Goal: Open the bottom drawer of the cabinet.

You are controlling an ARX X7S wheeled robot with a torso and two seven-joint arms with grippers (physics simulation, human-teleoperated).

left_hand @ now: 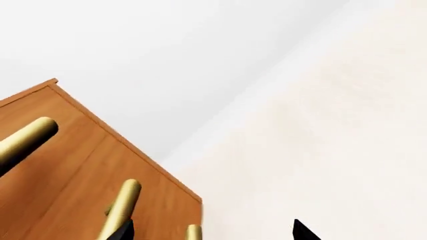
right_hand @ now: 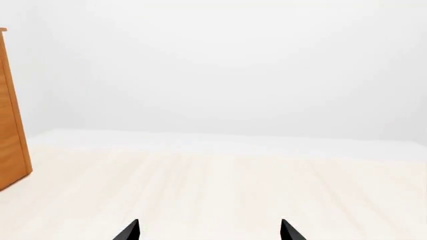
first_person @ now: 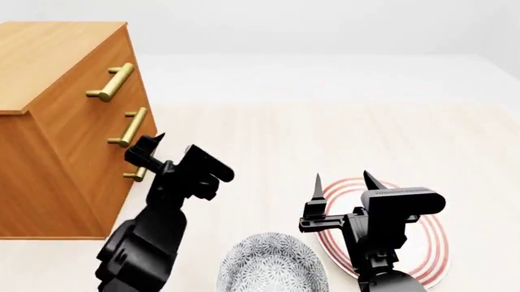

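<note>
Three handles on cabinet [left_hand: 80,165] front, left wrist view: left gripper [left_hand: 210,231] spread, offset beside them. Head view: bottom drawer [first_person: 122,182] lowest, handle upright-slanted, at left fingertips; right gripper [first_person: 341,182] spread, well apart.

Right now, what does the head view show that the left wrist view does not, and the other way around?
Only the head view shows the plate, the bowl, both arms and the right end effector, open above the plate. Only the left wrist view shows the handles close up, with one fingertip of the left end effector beside the middle handle. Both show the cabinet and the pale floor.
</note>
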